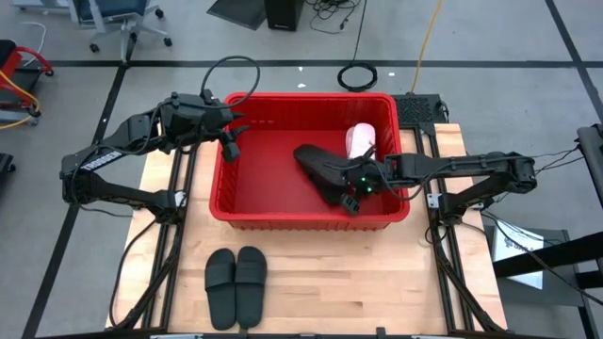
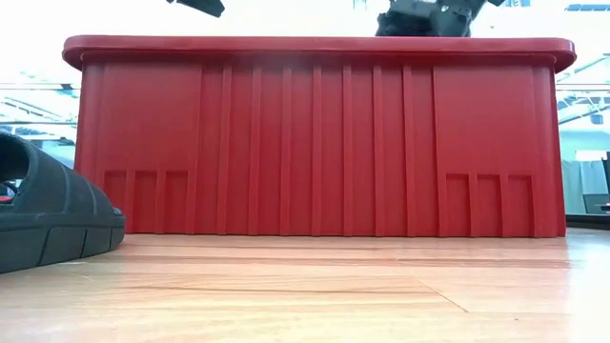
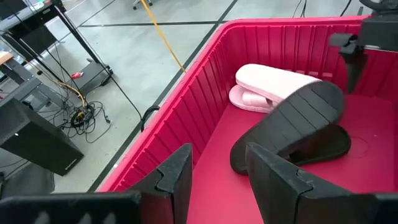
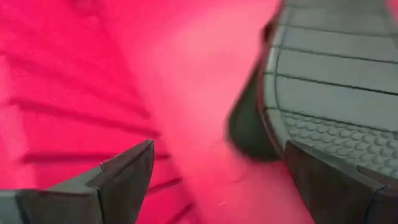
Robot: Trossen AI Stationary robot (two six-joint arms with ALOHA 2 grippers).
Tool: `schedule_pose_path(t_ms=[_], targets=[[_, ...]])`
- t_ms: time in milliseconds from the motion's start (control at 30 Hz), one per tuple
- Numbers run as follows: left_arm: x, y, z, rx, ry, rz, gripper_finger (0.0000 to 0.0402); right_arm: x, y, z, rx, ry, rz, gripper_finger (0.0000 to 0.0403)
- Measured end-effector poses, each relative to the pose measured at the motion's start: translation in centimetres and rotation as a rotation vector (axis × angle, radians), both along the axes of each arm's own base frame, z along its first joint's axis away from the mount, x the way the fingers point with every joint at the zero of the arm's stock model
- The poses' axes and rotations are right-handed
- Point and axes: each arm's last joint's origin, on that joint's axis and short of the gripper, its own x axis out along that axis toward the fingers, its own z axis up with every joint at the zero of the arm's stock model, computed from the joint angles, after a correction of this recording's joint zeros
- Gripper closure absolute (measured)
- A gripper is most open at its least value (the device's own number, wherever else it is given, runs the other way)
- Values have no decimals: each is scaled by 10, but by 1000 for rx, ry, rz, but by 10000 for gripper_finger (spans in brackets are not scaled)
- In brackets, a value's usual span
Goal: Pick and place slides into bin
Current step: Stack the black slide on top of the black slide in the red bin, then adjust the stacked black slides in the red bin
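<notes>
Pink and ribbed black slides piled in red ridged bin, right gripper jaws spread, left gripper jaws spread.

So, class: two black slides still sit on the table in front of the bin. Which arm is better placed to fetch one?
Probably the left. Its open left gripper hangs over the bin's left rim. The black pair lies toward that side. The right gripper is inside the bin.

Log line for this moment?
left gripper: open, over bin | right gripper: open, inside bin | black pair: on table

Wooden table bearing red bin (two black slides beside)
</notes>
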Motion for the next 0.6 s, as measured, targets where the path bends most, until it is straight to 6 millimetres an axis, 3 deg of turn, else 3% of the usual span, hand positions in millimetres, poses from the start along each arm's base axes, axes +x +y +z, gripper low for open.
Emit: schedule_pose_path(t_ms=[300,600], targets=[[0,0,0,4,2,5,254,3,6,3,191,-50,118,56],[0,0,0,7,3,7,254,16,-8,32,124,-378,125,55]])
